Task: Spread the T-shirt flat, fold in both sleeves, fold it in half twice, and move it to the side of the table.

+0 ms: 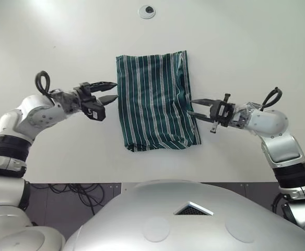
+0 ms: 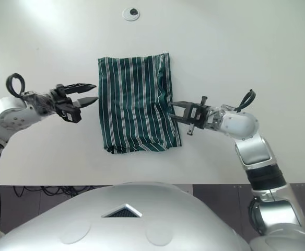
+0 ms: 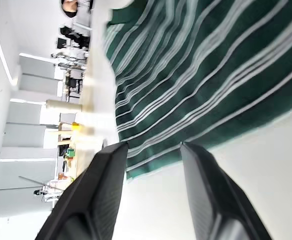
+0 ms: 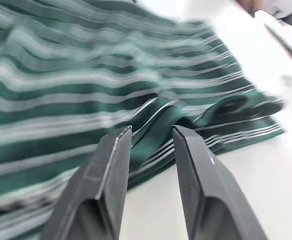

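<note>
1. Two tools, my left tool (image 1: 115, 90) and my right tool (image 1: 190, 107), were out over the white counter (image 1: 246, 52), one at each side of the T-shirt (image 1: 155, 102), and both had their fingers parted with nothing clamped between them
2. I saw the T-shirt lying in the middle of the counter, folded into a rough rectangle, dark green with thin white stripes running away from me
3. The left tool sat at the T-shirt's left edge, toward the far corner; in the left wrist view its two dark fingers (image 3: 101, 190) pointed at the cloth's border with bare counter showing in the gap, and I could not tell whether the tips touched the fabric
4. The right tool sat at the right edge, about halfway along; the right wrist view showed it low over the counter, with a raised fold of striped cloth just beyond the tips
5. The T-shirt's right edge showed stacked layers, and its near edge was slightly rumpled
6. A small round disc (image 1: 147, 11), white with a dark centre, lay on the counter beyond the T-shirt, well apart from it, and cables (image 1: 84, 191) lay on the dark floor below the counter's near edge
</note>
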